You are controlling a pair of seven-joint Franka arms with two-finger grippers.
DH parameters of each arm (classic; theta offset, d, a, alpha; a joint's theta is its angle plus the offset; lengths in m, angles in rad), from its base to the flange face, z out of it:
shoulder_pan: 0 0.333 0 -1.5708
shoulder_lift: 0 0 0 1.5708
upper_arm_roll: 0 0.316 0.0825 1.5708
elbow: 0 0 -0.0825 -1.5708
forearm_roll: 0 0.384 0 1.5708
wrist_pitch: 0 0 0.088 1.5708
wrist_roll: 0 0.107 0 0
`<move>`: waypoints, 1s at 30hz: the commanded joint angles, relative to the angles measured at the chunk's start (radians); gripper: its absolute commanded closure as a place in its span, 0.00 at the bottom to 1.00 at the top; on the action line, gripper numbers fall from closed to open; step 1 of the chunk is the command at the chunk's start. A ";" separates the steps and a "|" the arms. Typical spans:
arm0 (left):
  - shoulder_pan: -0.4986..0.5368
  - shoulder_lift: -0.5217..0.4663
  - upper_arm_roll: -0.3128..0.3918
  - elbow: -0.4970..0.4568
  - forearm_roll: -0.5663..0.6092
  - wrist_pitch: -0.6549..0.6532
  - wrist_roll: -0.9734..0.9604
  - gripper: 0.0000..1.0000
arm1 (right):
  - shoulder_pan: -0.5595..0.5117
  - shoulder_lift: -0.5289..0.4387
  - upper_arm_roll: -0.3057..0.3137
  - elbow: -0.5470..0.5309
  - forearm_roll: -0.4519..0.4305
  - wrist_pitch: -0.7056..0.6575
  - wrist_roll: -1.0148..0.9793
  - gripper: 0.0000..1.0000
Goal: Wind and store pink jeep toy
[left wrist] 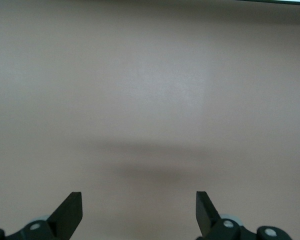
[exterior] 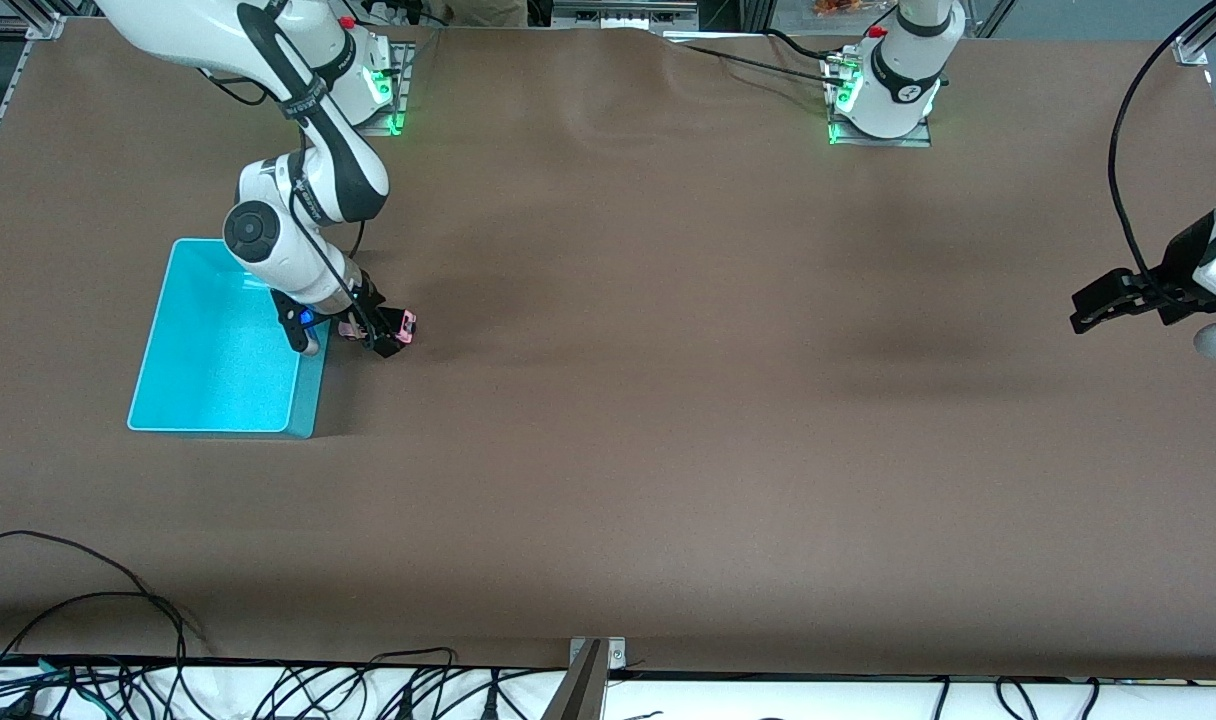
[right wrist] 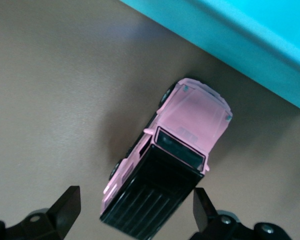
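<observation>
A robotics lab: bolted arm bases [exterior: 883,100], brown-covered test table [exterior: 668,450], loose cables [exterior: 268,685] along its edge.

No legible text on anything in view.

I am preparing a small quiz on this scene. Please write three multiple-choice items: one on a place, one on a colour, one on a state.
1. Where is the pink jeep toy?
A. inside the turquoise bin
B. on the table beside the turquoise bin
C. under the left gripper

2. What colour is the jeep's roof?
A. black
B. white
C. turquoise

3. How do the right gripper fingers stand?
A. shut on the jeep
B. open, either side of the jeep
C. open over the bin

Answers:
1 B: it stands on brown table outside the bin wall.
2 A: the ribbed roof is black.
3 B: a gap shows between the left finger and the jeep.
</observation>
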 commanded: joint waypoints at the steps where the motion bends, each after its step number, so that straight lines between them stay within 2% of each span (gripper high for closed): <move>1: -0.001 -0.020 -0.003 -0.020 0.019 -0.001 0.002 0.00 | -0.003 0.006 0.003 -0.002 -0.022 0.021 0.022 0.00; 22: -0.001 -0.018 -0.003 -0.020 0.019 -0.001 0.002 0.00 | -0.003 0.072 -0.027 -0.002 -0.034 0.110 0.019 0.00; 25: -0.001 -0.018 -0.003 -0.020 0.020 -0.001 0.002 0.00 | -0.003 0.067 -0.027 -0.001 -0.034 0.110 0.022 0.10; 26: -0.001 -0.018 -0.003 -0.020 0.020 -0.001 0.002 0.00 | -0.003 0.067 -0.027 0.002 -0.034 0.110 0.024 0.10; 30: -0.001 -0.018 -0.003 -0.020 0.020 -0.001 0.002 0.00 | -0.003 0.055 -0.033 0.009 -0.034 0.110 0.024 0.04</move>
